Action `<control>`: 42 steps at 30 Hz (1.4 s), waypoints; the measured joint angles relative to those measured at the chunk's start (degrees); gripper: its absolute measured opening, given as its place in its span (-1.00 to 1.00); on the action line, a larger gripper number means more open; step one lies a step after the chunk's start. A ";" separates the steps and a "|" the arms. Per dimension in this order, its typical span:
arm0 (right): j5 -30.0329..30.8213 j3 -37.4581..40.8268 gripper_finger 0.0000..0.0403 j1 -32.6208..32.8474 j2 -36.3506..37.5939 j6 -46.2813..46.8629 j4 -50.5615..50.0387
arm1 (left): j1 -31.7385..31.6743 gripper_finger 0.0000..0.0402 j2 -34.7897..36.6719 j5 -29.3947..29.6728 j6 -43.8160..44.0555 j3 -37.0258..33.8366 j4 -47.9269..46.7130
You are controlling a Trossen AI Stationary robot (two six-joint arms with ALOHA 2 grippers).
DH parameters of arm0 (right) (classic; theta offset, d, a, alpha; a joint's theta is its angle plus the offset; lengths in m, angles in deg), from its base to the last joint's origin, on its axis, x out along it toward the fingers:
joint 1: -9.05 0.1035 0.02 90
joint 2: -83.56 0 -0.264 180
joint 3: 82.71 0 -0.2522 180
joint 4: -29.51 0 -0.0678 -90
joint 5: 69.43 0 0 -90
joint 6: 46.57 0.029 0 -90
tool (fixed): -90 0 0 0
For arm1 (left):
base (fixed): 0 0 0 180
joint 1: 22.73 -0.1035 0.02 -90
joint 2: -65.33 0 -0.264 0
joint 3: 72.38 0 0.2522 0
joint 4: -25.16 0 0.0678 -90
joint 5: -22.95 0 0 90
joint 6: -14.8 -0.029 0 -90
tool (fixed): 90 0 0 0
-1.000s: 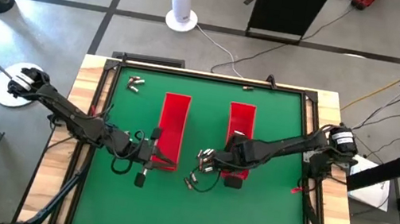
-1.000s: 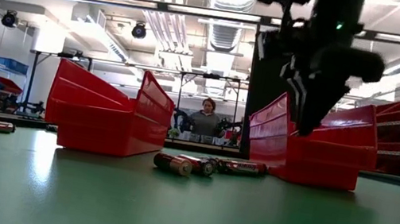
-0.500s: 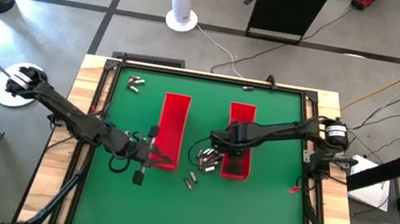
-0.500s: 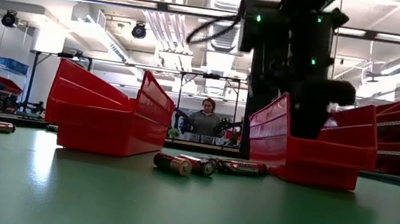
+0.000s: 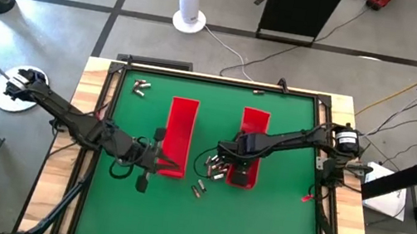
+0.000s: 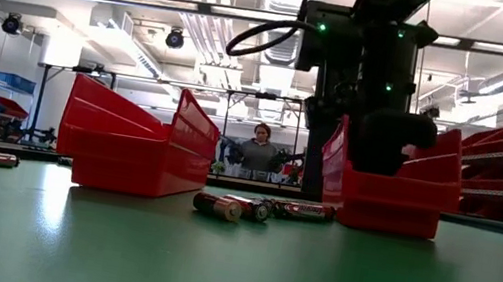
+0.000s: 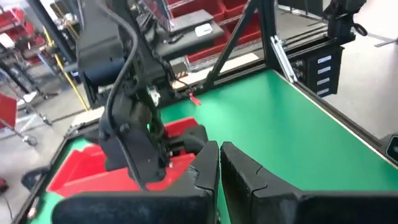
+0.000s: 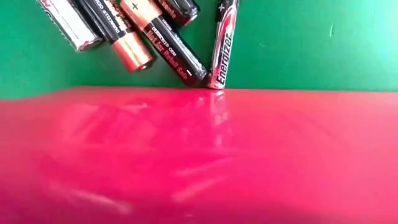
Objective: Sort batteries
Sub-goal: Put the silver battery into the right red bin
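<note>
The right hand (image 5: 237,162), closed, is now hanging over the near end of the right red tray (image 5: 254,121), having come down a little, probably dropping a battery. Slim, glossy metal batteries (image 5: 214,166) are lying just left of it on the felt-like green counter (image 5: 276,220). The left hand (image 5: 158,159), shut and empty, is waiting by the left tray (image 5: 181,117).

Both arms are dark, jointed, matte black. The right arm (image 6: 374,69) carries small green indicator lights and a looping black cable. The left gripper (image 7: 219,168) has chunky black angular fingers.
</note>
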 joint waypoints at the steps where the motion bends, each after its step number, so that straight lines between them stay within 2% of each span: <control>1: -0.10 0.00 -0.86 0.00 0.00 0.00 -0.09 | 0.00 -1.00 -0.06 0.00 -0.88 0.28 -0.04; 4: -0.20 0.00 -0.84 0.14 0.00 0.28 -1.96 | 0.00 -1.00 -0.13 -1.61 -2.77 0.71 -0.35; 9: -0.20 0.06 -0.67 0.61 0.58 1.11 -5.38 | 0.02 -1.00 0.58 -10.88 -8.10 -1.49 -0.30; 18: 2.87 -2.61 -0.27 3.60 5.56 4.15 -10.66 | -0.17 -1.00 1.92 -8.51 -4.84 -2.71 0.71; 22: 6.64 -6.10 -0.15 5.87 9.52 6.20 -12.21 | -0.20 -1.00 1.92 -8.46 -4.61 -2.76 0.74; 25: 12.17 -9.32 -0.09 8.57 11.77 6.41 -10.96 | -0.20 -1.00 1.92 -8.46 -4.39 -2.76 0.72; 29: 18.34 -11.17 -0.06 11.57 13.11 2.30 0.47 | -0.25 -1.00 1.92 -8.46 -4.40 -2.77 0.79; 33: 18.34 -8.46 -0.07 13.31 12.02 -5.65 21.90 | -0.72 -1.00 1.16 -8.37 -4.21 -2.78 0.97; 35: 17.72 -7.51 -0.09 13.47 10.15 -7.86 28.81 | -0.72 -1.00 0.80 -7.65 -3.79 -2.82 0.69; 39: 16.43 -7.13 -0.12 13.40 4.50 -2.46 31.79 | -0.72 -1.00 0.81 -1.77 -0.91 -2.82 -0.26; 42: 17.76 -7.17 -0.14 14.83 0.46 1.73 31.63 | -0.74 -1.00 0.90 1.55 2.29 -2.82 -1.93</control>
